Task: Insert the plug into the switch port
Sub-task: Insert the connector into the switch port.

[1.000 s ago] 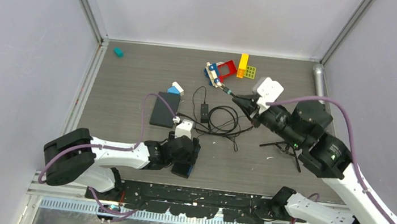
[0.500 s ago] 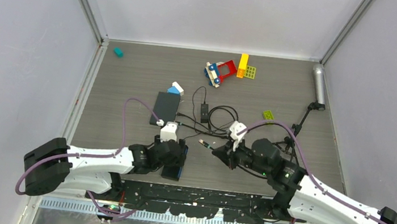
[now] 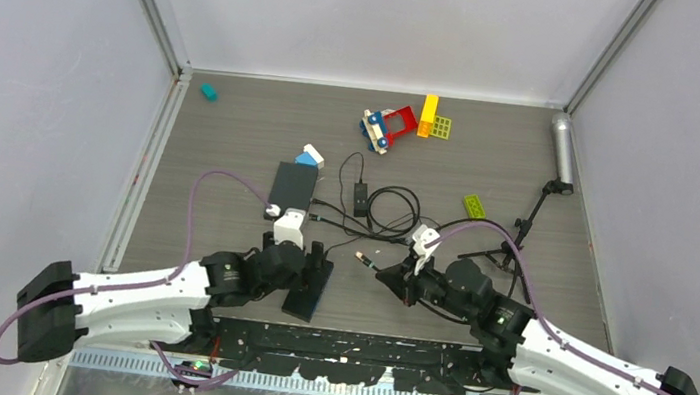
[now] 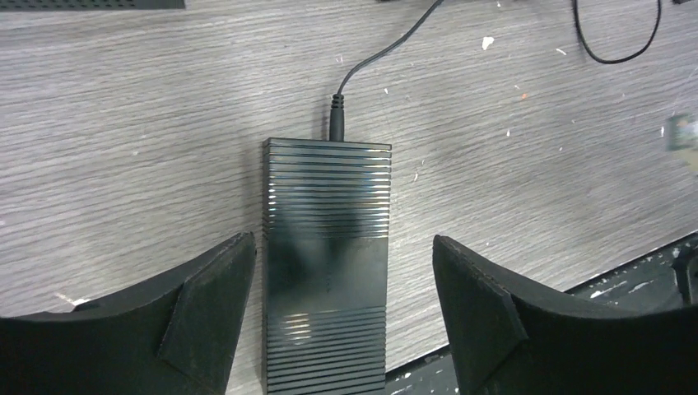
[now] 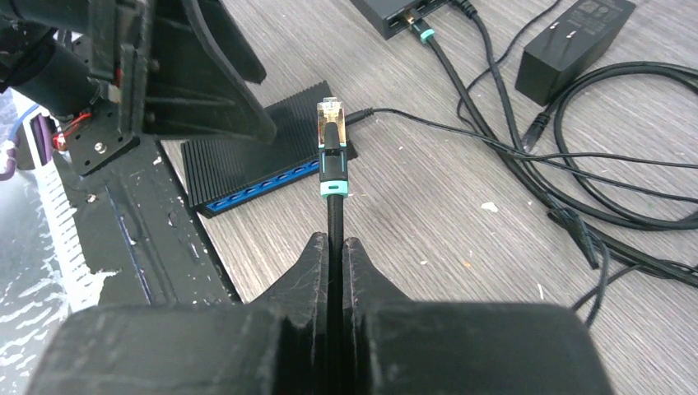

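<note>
On the grey counter (image 3: 233,133), right fingers (image 5: 309,263) are pinching the cable (image 5: 335,218), aiming the plug (image 5: 331,123) at the switch (image 4: 327,271) (left fingers (image 4: 210,296) straddling it, spread apart); next probably means lining up with its blue ports (image 5: 263,188).

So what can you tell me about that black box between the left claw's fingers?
The switch is a flat, glossy black rectangular box, plastic by its look, with fine ribs across the top and a smooth band in the middle. One long side carries a blue row of ports. It lies flat on the table at the near edge. A thin black cable enters one short end. The open left claw straddles it, seemingly without touching.
</note>
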`<move>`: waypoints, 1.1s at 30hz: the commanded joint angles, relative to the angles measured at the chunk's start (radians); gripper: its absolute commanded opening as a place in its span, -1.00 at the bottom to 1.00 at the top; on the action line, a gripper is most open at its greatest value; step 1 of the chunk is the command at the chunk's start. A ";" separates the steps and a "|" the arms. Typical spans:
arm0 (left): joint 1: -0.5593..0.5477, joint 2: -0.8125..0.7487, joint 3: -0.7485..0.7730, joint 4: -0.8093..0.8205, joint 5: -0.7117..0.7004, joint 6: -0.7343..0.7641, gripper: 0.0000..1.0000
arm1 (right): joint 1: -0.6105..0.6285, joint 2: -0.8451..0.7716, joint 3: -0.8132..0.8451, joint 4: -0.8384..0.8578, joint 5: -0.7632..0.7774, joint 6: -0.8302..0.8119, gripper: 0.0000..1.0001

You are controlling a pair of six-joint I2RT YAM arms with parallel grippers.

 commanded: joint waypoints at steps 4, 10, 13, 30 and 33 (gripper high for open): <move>0.028 -0.145 -0.026 -0.125 -0.010 -0.062 0.51 | 0.145 0.095 -0.048 0.207 0.087 -0.004 -0.99; 0.028 -0.152 -0.097 -0.083 0.032 -0.112 0.62 | 0.405 0.245 -0.099 0.375 0.357 -0.098 -0.99; 0.029 -0.129 -0.107 -0.074 0.027 -0.114 0.69 | 0.466 0.329 -0.116 0.465 0.428 -0.133 -0.99; 0.028 -0.115 -0.167 0.018 0.116 -0.103 0.22 | 0.673 0.719 -0.048 0.662 0.672 -0.159 -0.99; 0.028 -0.121 -0.175 0.017 0.124 -0.104 0.14 | 0.673 0.784 -0.024 0.694 0.669 -0.163 -0.99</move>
